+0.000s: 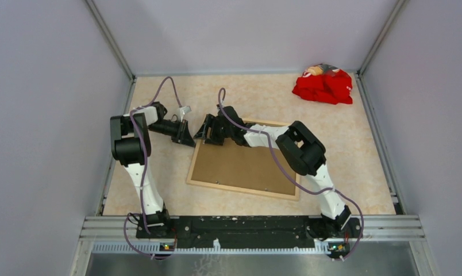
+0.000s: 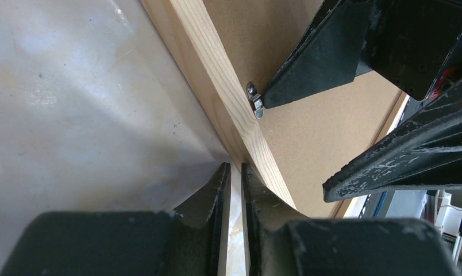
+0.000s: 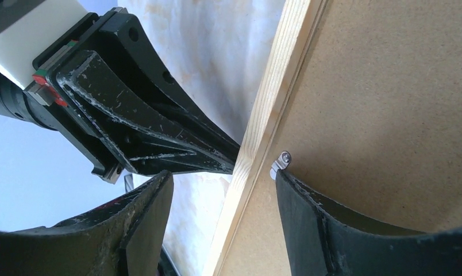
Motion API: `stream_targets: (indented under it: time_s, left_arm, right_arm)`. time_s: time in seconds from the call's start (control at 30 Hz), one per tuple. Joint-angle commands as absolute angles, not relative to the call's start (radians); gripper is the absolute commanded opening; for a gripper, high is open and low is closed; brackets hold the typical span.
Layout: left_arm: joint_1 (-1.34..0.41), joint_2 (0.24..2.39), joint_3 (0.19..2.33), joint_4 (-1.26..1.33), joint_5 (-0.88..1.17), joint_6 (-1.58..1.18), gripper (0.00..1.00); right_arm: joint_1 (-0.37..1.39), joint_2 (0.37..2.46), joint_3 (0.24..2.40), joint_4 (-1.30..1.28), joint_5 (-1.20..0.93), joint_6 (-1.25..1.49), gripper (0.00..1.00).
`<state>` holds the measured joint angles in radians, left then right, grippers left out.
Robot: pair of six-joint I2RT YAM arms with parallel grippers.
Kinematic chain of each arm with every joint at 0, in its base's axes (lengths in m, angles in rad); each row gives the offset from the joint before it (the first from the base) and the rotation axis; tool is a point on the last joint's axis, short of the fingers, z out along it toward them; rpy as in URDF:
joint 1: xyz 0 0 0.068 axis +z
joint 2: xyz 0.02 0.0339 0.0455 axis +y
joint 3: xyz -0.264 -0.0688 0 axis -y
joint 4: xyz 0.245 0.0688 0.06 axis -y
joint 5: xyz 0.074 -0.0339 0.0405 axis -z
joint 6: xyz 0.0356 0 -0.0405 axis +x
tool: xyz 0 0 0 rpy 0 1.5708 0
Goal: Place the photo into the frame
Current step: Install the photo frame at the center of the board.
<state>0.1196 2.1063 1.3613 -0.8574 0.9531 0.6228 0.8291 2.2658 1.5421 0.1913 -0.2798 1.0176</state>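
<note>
On the desk (image 1: 343, 149) we see one frame (image 2: 208, 63); our left gripper (image 2: 235, 168) closed, empty; right gripper (image 3: 222, 175) spread, touching one clip (image 3: 280, 162).

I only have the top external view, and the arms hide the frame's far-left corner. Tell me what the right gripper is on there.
Observer: The right gripper is open and straddles the frame's wooden rail. Its inner fingertip is against a small metal turn clip at the edge of the backing board.
Operator: Now give me the left gripper.
Observer: The left gripper is shut with nothing between its fingers. Its tips are at the rail's outer edge, on the table side.
</note>
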Motion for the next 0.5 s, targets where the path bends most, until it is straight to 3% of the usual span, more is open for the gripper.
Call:
stream_targets:
  time_s: [0.0,0.47]
  left_arm:
    - [0.112,2.115,1.335,-0.833,0.922,0.643,0.19]
    - [0.113,2.113,1.336,-0.837,0.923,0.648,0.18]
  right_arm:
    - [0.842,2.294,1.594,0.182,-0.281,1.02,0.66]
    - [0.842,2.323,1.619,0.186,-0.279,1.037,0.64]
